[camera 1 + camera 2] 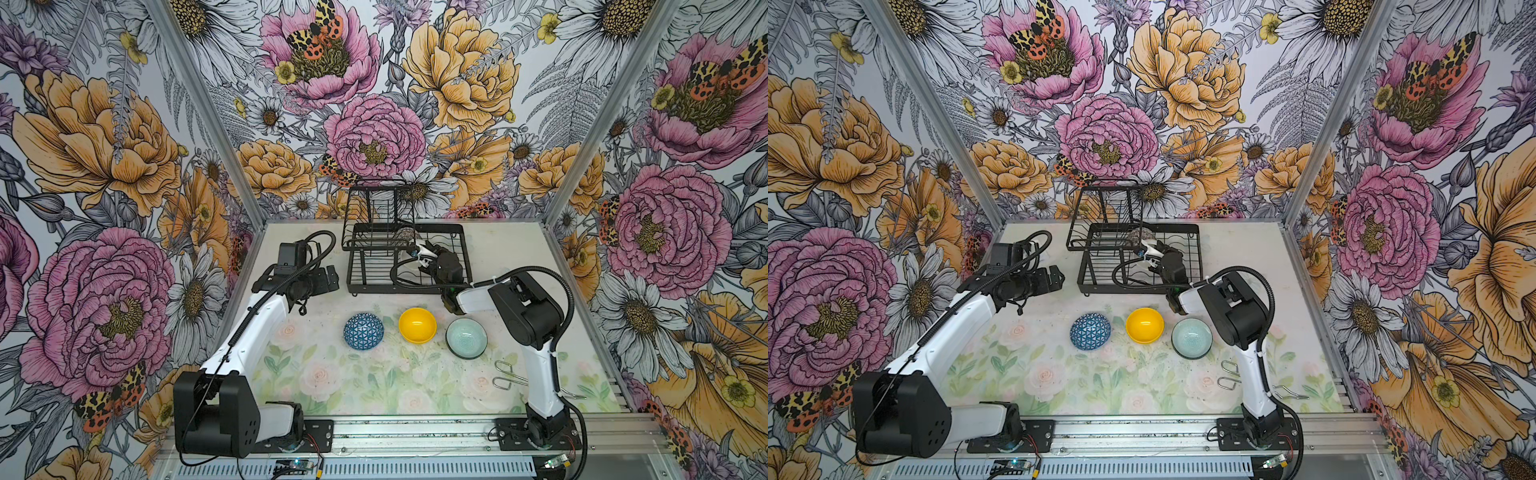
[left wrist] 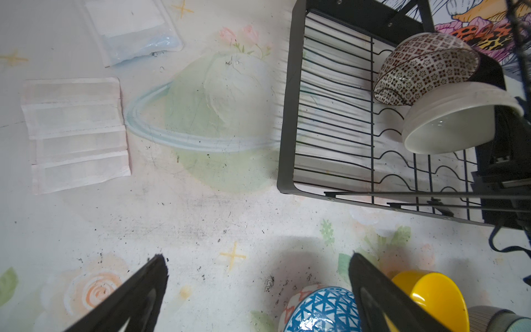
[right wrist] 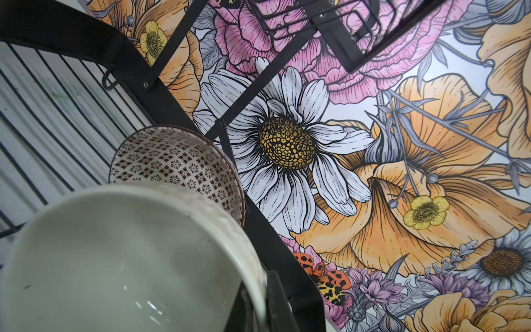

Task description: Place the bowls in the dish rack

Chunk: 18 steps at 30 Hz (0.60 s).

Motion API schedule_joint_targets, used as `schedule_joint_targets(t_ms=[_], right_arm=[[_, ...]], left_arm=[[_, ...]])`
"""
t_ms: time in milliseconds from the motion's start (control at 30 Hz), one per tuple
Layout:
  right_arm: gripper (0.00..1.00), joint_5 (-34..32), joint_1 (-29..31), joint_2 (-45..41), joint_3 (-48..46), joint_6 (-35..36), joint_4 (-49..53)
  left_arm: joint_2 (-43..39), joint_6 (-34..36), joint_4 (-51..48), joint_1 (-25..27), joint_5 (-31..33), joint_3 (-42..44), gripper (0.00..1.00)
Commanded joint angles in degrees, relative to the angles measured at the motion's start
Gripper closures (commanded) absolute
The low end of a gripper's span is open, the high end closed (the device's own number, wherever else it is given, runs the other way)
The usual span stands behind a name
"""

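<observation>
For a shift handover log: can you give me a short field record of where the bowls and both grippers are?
in rack: mosaic bowl, tilted in the dish rack base
right gripper: shut on cream bowl rim, beside mosaic bowl
left gripper: open, empty, over the table
on table: blue bowl upright, yellow bowl, teal bowl
other: wire tongs on table

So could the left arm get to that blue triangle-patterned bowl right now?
Probably yes. The left gripper is open and empty, and the blue bowl sits on the table close by, with nothing between them. The yellow bowl beside it stands apart.
</observation>
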<state>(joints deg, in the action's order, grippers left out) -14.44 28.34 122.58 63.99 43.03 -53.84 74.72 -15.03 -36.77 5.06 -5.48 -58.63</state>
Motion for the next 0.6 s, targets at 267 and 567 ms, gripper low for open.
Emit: schedule_joint_targets(t_ms=[267, 567], right_arm=[[1.00, 1.6, 1.4, 4.4, 5.7, 4.0, -10.3], [1.00, 2.7, 2.1, 7.4, 9.0, 7.5, -11.2]], left_arm=[[0.8, 0.3, 0.7, -0.1, -1.1, -1.7, 0.01], [1.1, 0.3, 0.8, 0.0, -1.4, -1.6, 0.01]])
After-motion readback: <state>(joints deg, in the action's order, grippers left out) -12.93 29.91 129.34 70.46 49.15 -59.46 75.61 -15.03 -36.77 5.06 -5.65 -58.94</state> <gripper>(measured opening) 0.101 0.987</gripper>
